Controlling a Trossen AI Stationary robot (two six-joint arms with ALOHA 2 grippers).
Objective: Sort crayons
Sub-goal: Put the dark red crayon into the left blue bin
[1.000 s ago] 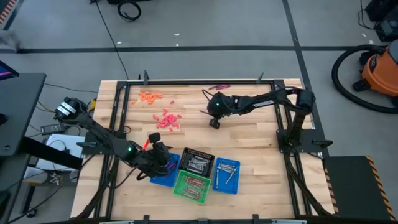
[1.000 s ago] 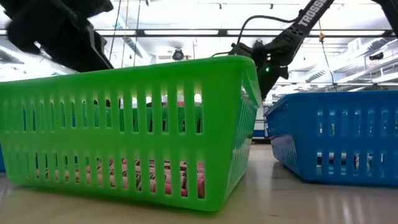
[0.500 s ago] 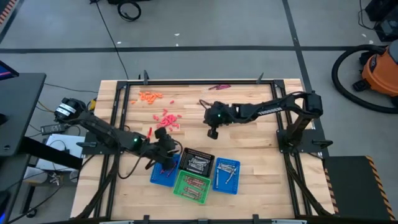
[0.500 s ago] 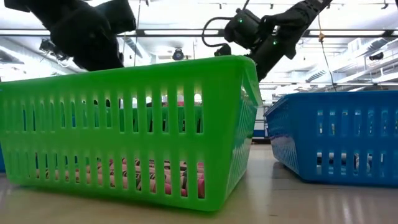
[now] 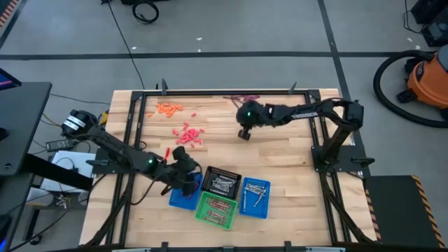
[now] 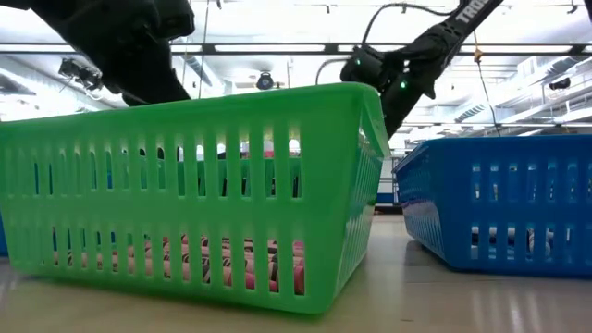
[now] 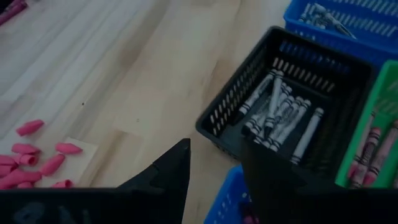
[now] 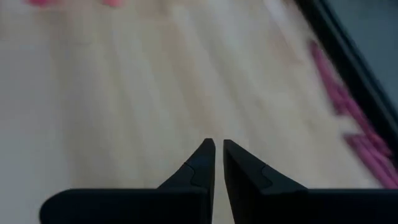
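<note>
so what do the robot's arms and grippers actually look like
Both arms are dark, slim and jointed, each with a small green light near the wrist. The right arm carries white lettering. Each gripper, left and right, has two flat black pointed fingers.

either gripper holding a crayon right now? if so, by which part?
No. The left gripper is open and empty over the blue basket. The right gripper has its fingertips a sliver apart with nothing between them, above bare table.
</note>
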